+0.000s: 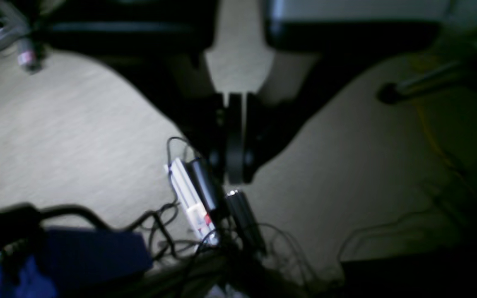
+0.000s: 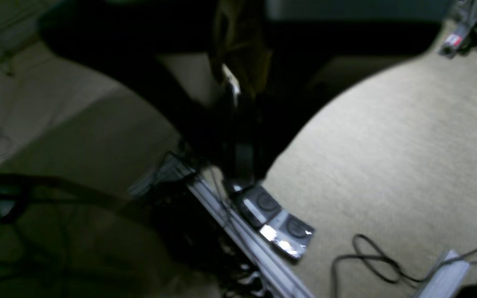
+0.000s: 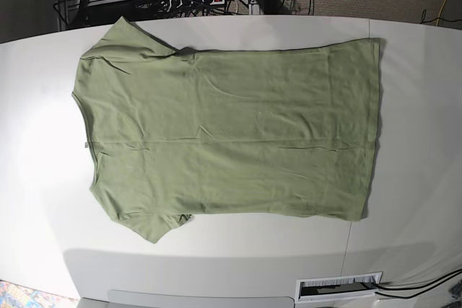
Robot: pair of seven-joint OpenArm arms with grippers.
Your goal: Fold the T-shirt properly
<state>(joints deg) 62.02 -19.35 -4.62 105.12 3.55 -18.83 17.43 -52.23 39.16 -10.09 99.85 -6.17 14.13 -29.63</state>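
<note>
1. Green T-shirt (image 3: 231, 135) spread flat on the white table (image 3: 419, 142), neckline to the left of the base view, hem to the right.
2. Left gripper (image 1: 234, 136): jaws pressed together, holding nothing.
3. Right gripper (image 2: 238, 124): dark, blurred; jaws shut, holding nothing.
4. Both wrist views blurred, over carpet (image 2: 387, 145) and cables (image 1: 160, 223).

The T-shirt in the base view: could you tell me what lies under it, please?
The T-shirt lies spread flat on the white table. Whether anything else lies beneath it cannot be seen, because the fabric covers that area.
</note>
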